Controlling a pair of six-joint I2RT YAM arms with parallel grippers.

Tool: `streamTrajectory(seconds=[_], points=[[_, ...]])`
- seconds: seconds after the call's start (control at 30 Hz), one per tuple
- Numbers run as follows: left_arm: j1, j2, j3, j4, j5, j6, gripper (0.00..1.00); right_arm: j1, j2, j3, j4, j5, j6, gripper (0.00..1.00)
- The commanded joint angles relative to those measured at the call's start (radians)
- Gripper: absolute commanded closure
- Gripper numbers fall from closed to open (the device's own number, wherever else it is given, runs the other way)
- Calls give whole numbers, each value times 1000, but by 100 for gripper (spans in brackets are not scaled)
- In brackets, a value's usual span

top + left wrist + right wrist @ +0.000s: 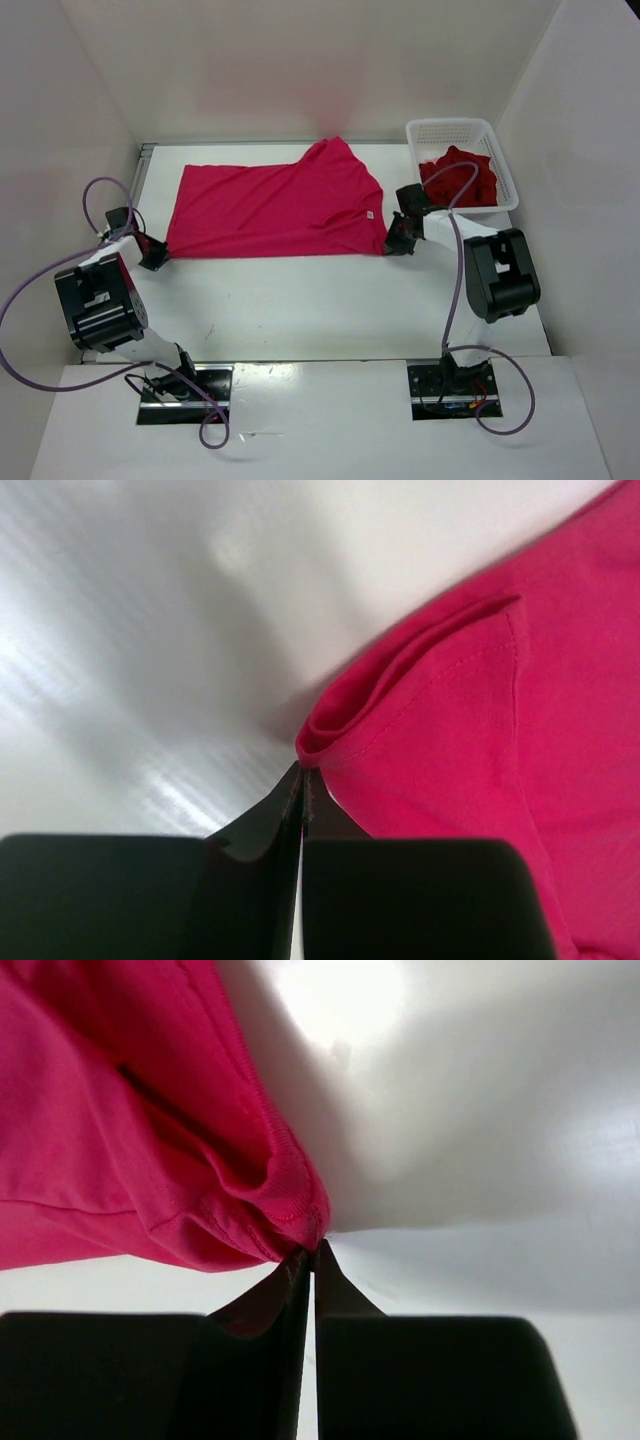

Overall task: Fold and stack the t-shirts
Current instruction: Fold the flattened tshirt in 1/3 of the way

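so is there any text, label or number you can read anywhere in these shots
No readable text in any of the three views.
Small white tag on the magenta t-shirt: too small to read.
White mesh basket and the dark red t-shirt in it: no lettering visible.

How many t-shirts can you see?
2. A bright pink t-shirt lies spread on the table, and a dark red t-shirt is bunched in the white basket. Another could be hidden underneath it.
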Motion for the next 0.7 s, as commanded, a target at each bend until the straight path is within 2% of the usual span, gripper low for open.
streamTrajectory(seconds=[0.0, 0.07, 0.13, 0.17, 0.23, 0.27, 0.3, 0.33, 0.47, 0.53, 0.57, 0.6, 0.67], points=[[24, -78, -7, -74, -52, 51, 100, -24, -133, -126, -65, 1, 53, 95], [24, -106, -27, -117, -61, 61, 100, -53, -192, -188, -90, -28, 73, 95], [24, -156, -59, -148, -61, 70, 99, -74, -282, -211, -99, -70, 107, 90], [33, -175, -68, -159, -50, 70, 95, -85, -302, -223, -110, -90, 107, 87], [33, -228, -77, -170, -50, 70, 62, -94, -348, -223, -121, -113, 116, 76], [33, -253, -87, -170, -50, 70, 45, -94, -361, -223, -131, -113, 116, 64], [33, -253, -87, -170, -50, 70, 33, -105, -373, -214, -131, -113, 104, 60], [33, -264, -64, -198, -50, 70, 0, -105, -382, -190, -154, -113, 90, 56], [33, -276, -35, -208, -59, 70, 0, -105, -420, -93, -188, -91, 33, 53], [-5, -297, -12, -190, -49, 70, 0, -105, -420, -38, -188, -128, 4, 62], [-31, -316, -12, -173, -39, 70, 0, -57, -386, -18, -177, -128, -5, 70], [-63, -316, -12, -135, -30, 70, 14, -26, -364, 1, -162, -128, -5, 86], [-180, -343, -12, -93, -30, 61, 44, 72, -289, 59, -133, -151, -5, 95]])
